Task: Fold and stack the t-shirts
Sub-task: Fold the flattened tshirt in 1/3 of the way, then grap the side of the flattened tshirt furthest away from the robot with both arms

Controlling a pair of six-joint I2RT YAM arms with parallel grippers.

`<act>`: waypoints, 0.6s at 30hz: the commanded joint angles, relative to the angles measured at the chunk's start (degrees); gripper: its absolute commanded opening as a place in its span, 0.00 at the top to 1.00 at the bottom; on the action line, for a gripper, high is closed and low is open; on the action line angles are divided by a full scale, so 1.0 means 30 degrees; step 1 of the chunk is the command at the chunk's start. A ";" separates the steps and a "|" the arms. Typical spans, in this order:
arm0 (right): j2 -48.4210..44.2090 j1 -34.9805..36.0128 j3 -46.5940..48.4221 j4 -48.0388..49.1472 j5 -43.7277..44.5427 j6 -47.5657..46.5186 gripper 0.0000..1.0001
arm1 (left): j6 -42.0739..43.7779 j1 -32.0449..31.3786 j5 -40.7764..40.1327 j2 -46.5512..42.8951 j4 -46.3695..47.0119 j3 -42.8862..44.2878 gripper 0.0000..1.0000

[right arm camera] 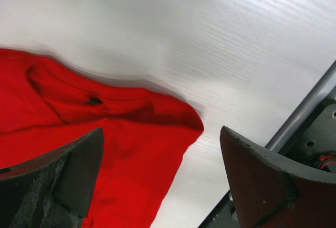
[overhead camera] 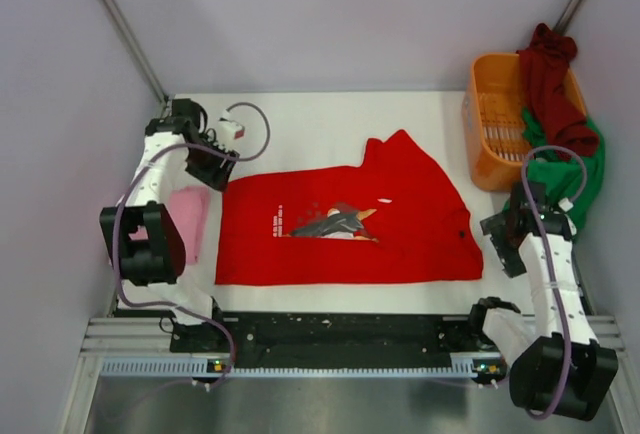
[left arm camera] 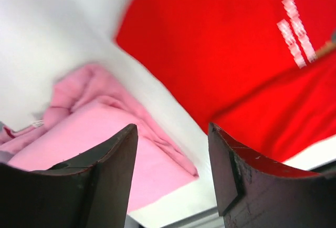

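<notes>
Hovering with left gripper (left arm camera: 172,132) and right gripper (right arm camera: 161,133) spread empty, maybe risking snagging pink t-shirt (left arm camera: 89,120) while grabbing red t-shirt (overhead camera: 420,234).

Overhead view down onto the table (overhead camera: 300,119); both wrist views close over the shared red t-shirt (overhead camera: 400,239).

an orange slotted basket (overhead camera: 486,154) stands far right on the white table (overhead camera: 320,119).

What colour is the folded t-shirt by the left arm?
Pink cloth t-shirt, clearest in left wrist view.
</notes>
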 commanded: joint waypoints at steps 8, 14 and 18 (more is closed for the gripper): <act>0.1797 1.0634 0.7754 0.7583 0.4681 -1.1214 0.14 | -0.4756 0.2809 0.3106 0.4772 0.1697 0.3631 0.43; 1.0871 1.0698 1.4509 0.7347 -0.3369 -1.6296 0.15 | -0.5227 0.2985 0.3489 0.6327 0.1843 0.4102 0.44; 1.6822 1.0669 1.9937 0.4494 -0.3971 -1.7879 0.21 | -0.4817 0.2985 0.2933 0.6504 0.2515 0.3342 0.44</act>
